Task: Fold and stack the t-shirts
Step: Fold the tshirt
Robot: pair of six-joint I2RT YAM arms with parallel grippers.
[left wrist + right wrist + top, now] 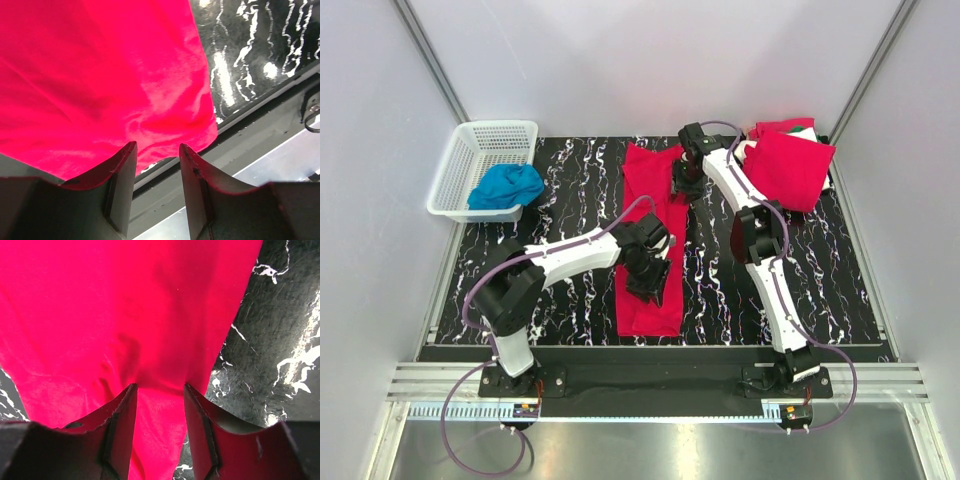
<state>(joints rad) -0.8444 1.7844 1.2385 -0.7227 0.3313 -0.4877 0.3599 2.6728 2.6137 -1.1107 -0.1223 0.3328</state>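
Centrally on the black marbled table [570, 180] lies one red t-shirt [642, 200], folded into a long narrow strip. The left gripper [649, 283] hangs over the near end of that strip, jaws apart with nothing between them. The right gripper [683, 186] sits at the strip's far right edge, jaws also spread, the red fabric puckering at its fingertips [131, 390]. Right of the strip's far end rests a stack of folded t-shirts [790, 168], white and green showing behind. Well left of the strip stands a white basket [455, 165] holding a blue cloth [507, 186].
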